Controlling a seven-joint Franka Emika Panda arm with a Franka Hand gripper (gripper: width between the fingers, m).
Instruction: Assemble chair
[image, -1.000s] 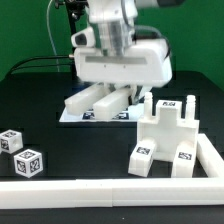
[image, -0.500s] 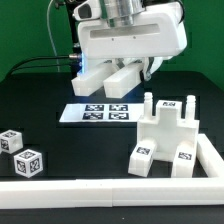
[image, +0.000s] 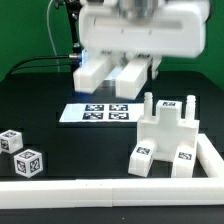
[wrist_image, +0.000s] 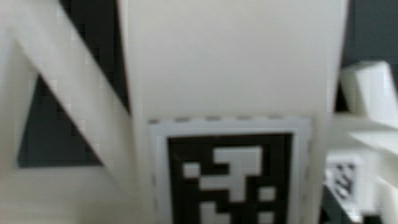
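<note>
My gripper (image: 114, 76) hangs high over the back of the table, shut on a white chair piece (image: 131, 76) whose two pale ends stick out below the hand. The wrist view is filled by this same piece (wrist_image: 222, 90), a flat white slab with a black-and-white tag (wrist_image: 228, 172). A partly built chair block (image: 165, 135) with upright pegs and tags stands at the exterior view's right. Two small tagged cube legs (image: 11, 141) (image: 30, 161) lie at the exterior view's left.
The marker board (image: 97, 113) lies flat on the black table below the gripper. A long white border rail (image: 100, 191) runs along the front edge and up the exterior view's right side (image: 212, 155). Cables hang behind the arm.
The gripper has risen from just above the marker board, carrying the white piece up with it. The marker board now shows in full.
</note>
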